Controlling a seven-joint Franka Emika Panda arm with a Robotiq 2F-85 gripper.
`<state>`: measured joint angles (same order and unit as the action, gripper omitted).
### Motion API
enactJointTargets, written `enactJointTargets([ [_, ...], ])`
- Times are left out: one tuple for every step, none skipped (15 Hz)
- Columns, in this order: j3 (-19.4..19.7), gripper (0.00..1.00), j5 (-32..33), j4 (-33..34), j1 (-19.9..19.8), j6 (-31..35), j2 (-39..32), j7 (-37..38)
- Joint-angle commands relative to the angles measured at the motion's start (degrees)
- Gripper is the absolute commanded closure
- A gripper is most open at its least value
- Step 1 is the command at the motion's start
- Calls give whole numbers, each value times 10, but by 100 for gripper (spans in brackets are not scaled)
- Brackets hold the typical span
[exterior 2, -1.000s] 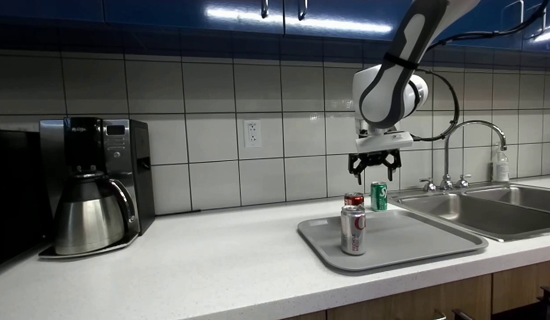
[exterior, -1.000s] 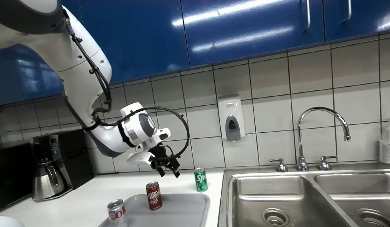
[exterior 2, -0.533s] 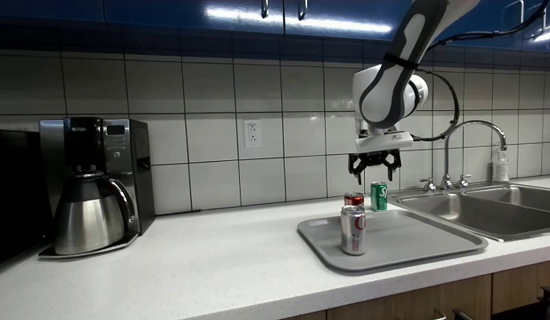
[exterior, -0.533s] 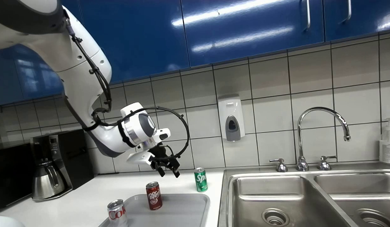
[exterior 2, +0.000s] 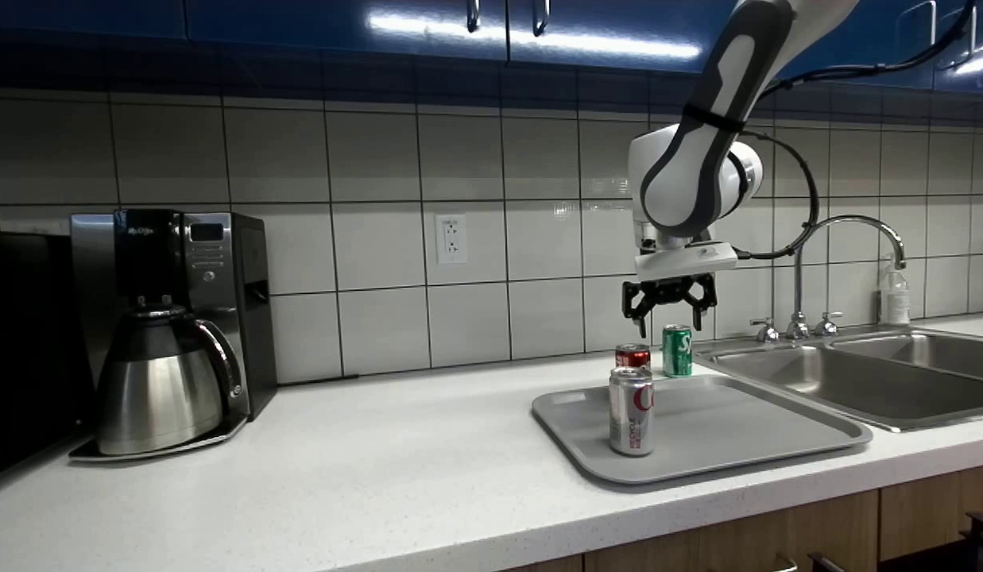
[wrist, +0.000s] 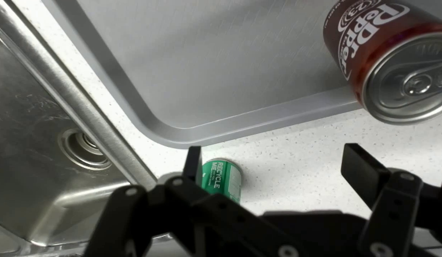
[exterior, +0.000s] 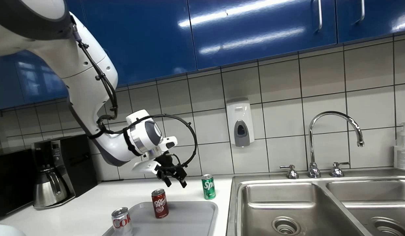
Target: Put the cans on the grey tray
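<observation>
- One flat, light grey rectangular tray (exterior 2: 745, 433) with low rim; lying on the white speckled counter (exterior 2: 364, 477), beside the shiny steel double sink (exterior: 267, 213);
- One small silver-white drink can (exterior 2: 631, 417) with red marks; upright on the tray, in the half farther from the sink;
- One small dark red drink can (exterior 2: 632, 355) with white lettering; upright on the tray, near the rim facing the pale tiled wall (exterior 2: 380, 238); in an exterior view partly hidden behind the silver-white can;
- One small green drink can (exterior: 209, 187); upright on the counter — outside the tray, just beside its corner nearest wall and sink;
- One black two-fingered gripper (wrist: 274, 166); fingers wide apart — counter showing between them in the wrist view, one finger covering part of the green can there; hanging above the counter, apart from all three cans;
- One white and dark grey robot arm (exterior: 82, 85); slanting down to the gripper in both exterior views;
- One curved chrome tap (exterior: 312, 144) with two chrome lever handles (exterior: 292, 172); behind the sink; a pale pump bottle (exterior 2: 896, 298) with white label near it;
- One black and steel coffee maker (exterior 2: 209, 294), holding a tall steel and black coffee pot (exterior 2: 161, 397); on the counter, well apart from the tray;
- Glossy blue cupboards (exterior: 140, 42) above; a white and grey soap dispenser (exterior: 240, 118) on the wall below them.
</observation>
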<state>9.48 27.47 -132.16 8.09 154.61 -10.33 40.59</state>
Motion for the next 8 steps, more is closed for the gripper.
enactJointTargets([
  [-3,0,-3,26,-16,12,-26,-15],
  [-1,0,-4,32,-17,15,-32,-18],
  [2,0,-3,37,-19,18,-37,-21],
  [4,0,-6,41,-22,21,-43,-25],
  [6,0,-8,46,-25,23,-48,-29],
  [9,0,-12,50,-28,26,-53,-34],
  [12,0,-14,54,-29,28,-58,-38],
  [14,0,-19,59,-32,31,-64,-43],
])
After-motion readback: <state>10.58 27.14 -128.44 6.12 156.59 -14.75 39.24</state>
